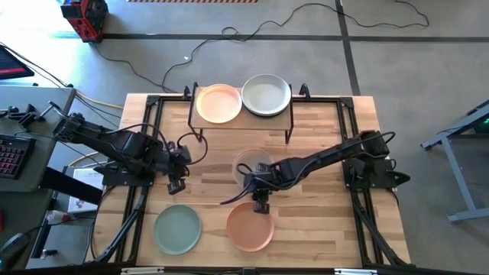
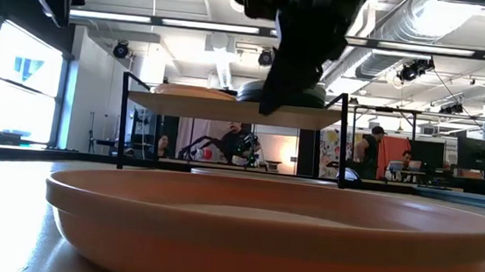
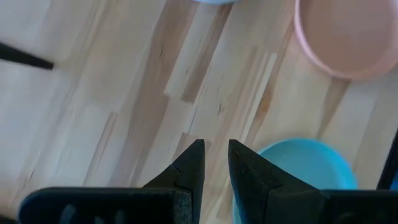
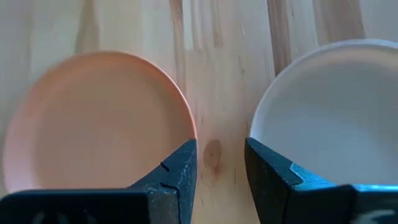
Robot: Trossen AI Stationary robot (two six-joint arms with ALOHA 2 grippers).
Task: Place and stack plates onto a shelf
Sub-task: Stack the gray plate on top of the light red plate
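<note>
The shelf stands at the table's far middle and carries a peach plate and a whitish plate side by side. Near the front edge a pale green plate and a terracotta plate lie flat on the table. A third, pale brownish plate lies in front of the shelf, partly hidden under the right arm. My right gripper is open above the bare wood between the terracotta plate and the pale brownish plate. My left gripper is open over bare table, left of centre.
Black frame rails run along the table's left and right sides by the arm bases. The shelf's thin black legs stand on the table. Cables lie on the floor beyond the far edge. In the low view, people sit in the room behind the shelf.
</note>
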